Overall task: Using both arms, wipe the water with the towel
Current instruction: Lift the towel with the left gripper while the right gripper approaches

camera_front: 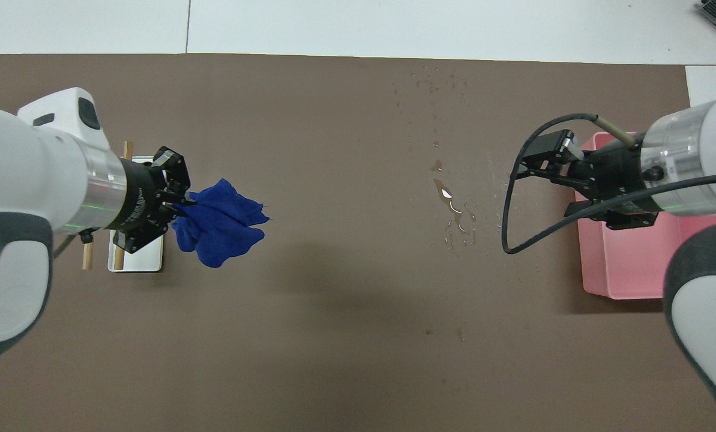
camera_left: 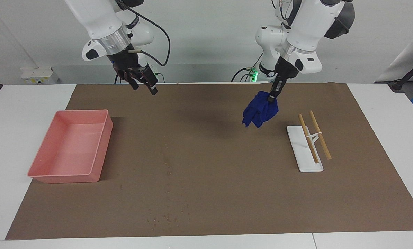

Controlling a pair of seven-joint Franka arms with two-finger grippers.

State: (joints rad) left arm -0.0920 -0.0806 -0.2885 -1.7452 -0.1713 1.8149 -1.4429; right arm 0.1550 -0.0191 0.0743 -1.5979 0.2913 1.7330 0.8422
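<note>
Jaws of left gripper [camera_left: 271,99] pinch the towel [camera_left: 260,112]; right gripper [camera_left: 143,86] gapes empty.

arms: glossy white shells, dark grey joint caps | wrists: silver metal rings | cables: black, looping | left claw [camera_left: 272,98], right claw [camera_left: 142,84]: black

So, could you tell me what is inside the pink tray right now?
The pink tray looks empty in the facing view; overhead, the open right gripper and its arm cover part of it.
</note>
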